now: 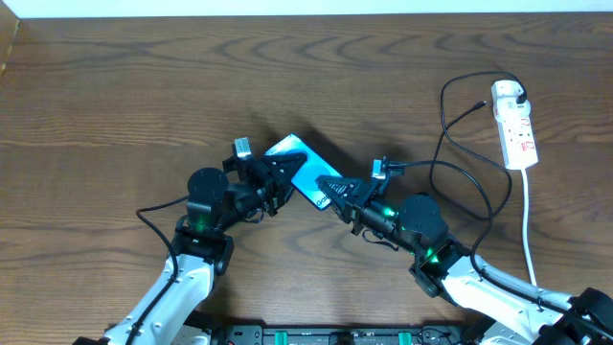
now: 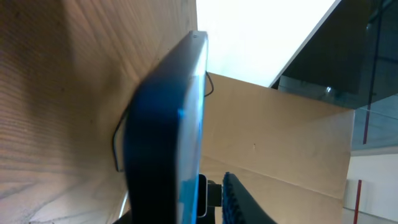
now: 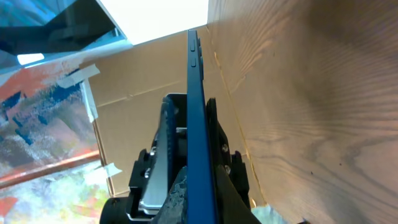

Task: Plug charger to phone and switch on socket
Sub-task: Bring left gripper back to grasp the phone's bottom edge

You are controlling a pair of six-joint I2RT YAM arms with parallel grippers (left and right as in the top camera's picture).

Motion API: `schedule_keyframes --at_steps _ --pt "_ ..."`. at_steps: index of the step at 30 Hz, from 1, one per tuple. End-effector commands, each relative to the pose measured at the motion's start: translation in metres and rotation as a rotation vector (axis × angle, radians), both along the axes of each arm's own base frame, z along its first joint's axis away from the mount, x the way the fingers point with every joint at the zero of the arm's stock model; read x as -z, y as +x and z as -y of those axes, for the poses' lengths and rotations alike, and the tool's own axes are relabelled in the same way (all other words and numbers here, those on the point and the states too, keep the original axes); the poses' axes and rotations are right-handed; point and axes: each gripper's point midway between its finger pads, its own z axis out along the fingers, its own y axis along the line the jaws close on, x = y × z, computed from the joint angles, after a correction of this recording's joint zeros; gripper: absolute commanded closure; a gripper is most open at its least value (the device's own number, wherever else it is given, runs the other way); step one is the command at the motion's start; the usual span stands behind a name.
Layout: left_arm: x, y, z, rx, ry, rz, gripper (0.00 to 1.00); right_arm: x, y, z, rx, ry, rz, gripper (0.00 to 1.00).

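Phone [image 3: 198, 112]: edge-on, tilted up at centre, between both arms.
Right jaws: pinching phone.
Left jaws: pinching its other end.
Surface [image 1: 115, 105]: dark wood grain.
Socket [image 1: 514, 123]: 2 o'clock, charger [image 1: 442, 101] looping beside.
Room: cardboard panel [image 2: 280, 130] behind.

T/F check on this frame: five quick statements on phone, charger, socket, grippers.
1. The right gripper is shut on the phone. True.
2. The phone lies flat. False: it is tilted up on edge, with the left gripper on its other end.
3. The socket is on the robot's left. False: the socket lies far right.
4. The charger's plug head sits at the socket's far end. True.
5. The charger is in the phone. False: its connector tip lies loose beside the socket.
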Motion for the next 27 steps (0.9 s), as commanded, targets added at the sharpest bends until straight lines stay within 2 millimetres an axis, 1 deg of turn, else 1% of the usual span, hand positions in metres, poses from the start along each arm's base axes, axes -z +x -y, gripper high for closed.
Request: schedule_keyframes --at_steps 1,2,3,6,8,10,13,14,17,19,20,23,27 --pt "-0.013 0.005 0.0 -0.01 -0.01 0.045 0.8 0.002 -0.033 -0.018 -0.186 -0.006 -0.006 0.99" --pt "-0.013 0.005 0.0 -0.01 -0.01 0.045 0.86 0.002 -0.033 -0.018 -0.188 -0.008 -0.001 0.99" --pt "-0.013 0.005 0.0 -0.011 -0.01 0.045 0.88 0.002 -0.033 -0.019 -0.191 -0.008 -0.001 0.99" --pt "-0.013 0.005 0.0 -0.011 -0.01 0.045 0.92 0.001 -0.036 -0.02 -0.21 -0.004 0.0 0.99" --pt "-0.013 0.005 0.0 -0.01 -0.007 0.048 0.92 0.001 -0.037 -0.02 -0.217 -0.003 -0.001 0.98" --pt "-0.013 0.005 0.0 -0.01 -0.007 0.048 0.92 0.001 -0.039 -0.021 -0.227 -0.001 -0.004 0.92" --pt "-0.013 0.005 0.0 -0.011 -0.007 0.047 0.92 0.001 -0.042 -0.022 -0.239 0.011 -0.028 0.79" --pt "-0.013 0.005 0.0 -0.011 -0.007 0.047 0.92 0.001 -0.042 -0.022 -0.239 0.011 -0.028 0.76" --pt "-0.01 0.005 -0.001 -0.017 -0.004 0.037 0.92 0.004 -0.041 -0.021 -0.237 0.002 -0.038 0.62" --pt "-0.004 0.007 -0.003 -0.037 0.008 0.01 0.92 0.009 -0.042 -0.021 -0.237 -0.015 -0.047 0.51" --pt "0.0 0.007 -0.005 -0.048 0.015 -0.007 0.92 0.012 -0.041 -0.02 -0.235 -0.035 -0.033 0.48" --pt "0.013 0.009 -0.01 -0.081 0.038 -0.059 0.93 0.024 -0.036 -0.016 -0.216 -0.131 0.056 0.43" --pt "0.021 0.011 -0.018 -0.106 0.056 -0.088 0.93 0.033 -0.031 -0.011 -0.212 -0.241 0.18 0.35"
